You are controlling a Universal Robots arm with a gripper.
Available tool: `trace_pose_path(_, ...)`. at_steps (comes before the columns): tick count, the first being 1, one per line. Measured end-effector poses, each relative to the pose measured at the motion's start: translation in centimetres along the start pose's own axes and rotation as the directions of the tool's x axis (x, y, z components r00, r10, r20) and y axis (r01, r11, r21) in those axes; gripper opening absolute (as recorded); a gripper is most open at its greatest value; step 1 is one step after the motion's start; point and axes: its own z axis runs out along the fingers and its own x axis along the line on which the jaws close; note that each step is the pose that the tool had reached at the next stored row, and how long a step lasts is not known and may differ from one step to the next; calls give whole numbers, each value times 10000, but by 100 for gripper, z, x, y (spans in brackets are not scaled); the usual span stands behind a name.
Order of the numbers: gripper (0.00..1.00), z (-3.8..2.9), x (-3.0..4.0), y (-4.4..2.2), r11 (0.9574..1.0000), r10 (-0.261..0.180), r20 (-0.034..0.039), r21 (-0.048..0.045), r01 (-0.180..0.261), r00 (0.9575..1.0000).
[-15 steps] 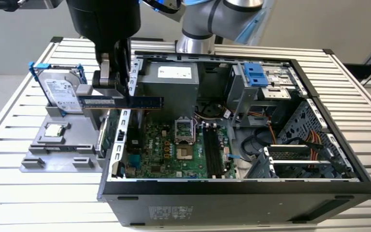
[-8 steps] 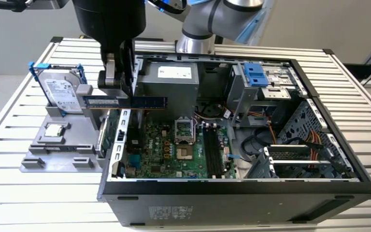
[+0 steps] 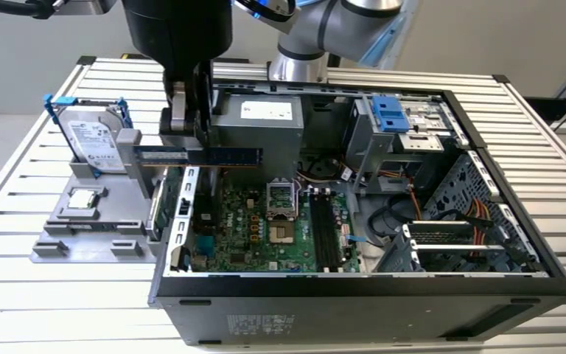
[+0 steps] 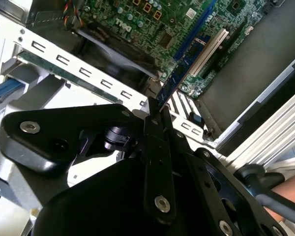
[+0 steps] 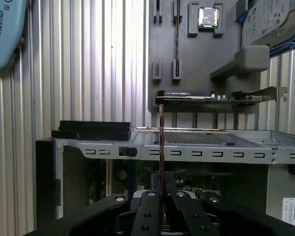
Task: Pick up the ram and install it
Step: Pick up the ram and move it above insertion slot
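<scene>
- Exterior view: the gripper (image 3: pixel 194 141) is clenched on the ram (image 3: pixel 232 155), which it holds level and clear of everything below.
- The ram hangs over the edge of the open computer case (image 3: pixel 362 291) that faces the grey fixture (image 3: pixel 77 236), so one end reaches over the fixture and the other over the case interior.
- On this view's clock face, the ram sits at about ten o'clock from the motherboard (image 3: pixel 253 228) and well apart from the memory slots (image 3: pixel 324 230) — not seated.
- The fixture lies at nine o'clock from the case. It carries an upright hard drive (image 3: pixel 94 141) and, at six o'clock from that, a processor (image 3: pixel 85 198).
- Case and fixture rest on a slatted table (image 3: pixel 27 295).
- Second wrist view: the gripper (image 4: pixel 155 112) has both fingers pressed against the ram (image 4: pixel 184 66). The stick runs away from the fingertips, above the motherboard (image 4: pixel 152 19) and alongside a white slot (image 4: pixel 209 51).
- First wrist view: the gripper (image 5: pixel 162 184) pinches the ram (image 5: pixel 161 142), seen edge-on as a thin line crossing the case rim (image 5: pixel 211 153).
- Beyond the rim lie an expansion card (image 5: pixel 211 96), the fixture (image 5: pixel 187 54), the processor (image 5: pixel 208 16) and the hard drive (image 5: pixel 270 19).
</scene>
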Motion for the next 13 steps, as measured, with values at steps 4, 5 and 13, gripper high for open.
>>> trace_pose_path(4, 0, 0, 0, -28, 10000, 0, 0, -1, 0, 10000)
trace_pose_path(5, 0, 0, 0, -34, 10000, 0, 0, -2, 0, 10000)
trace_pose_path(13, 0, -1, 0, -84, 10000, 0, 0, -5, 0, 10000)
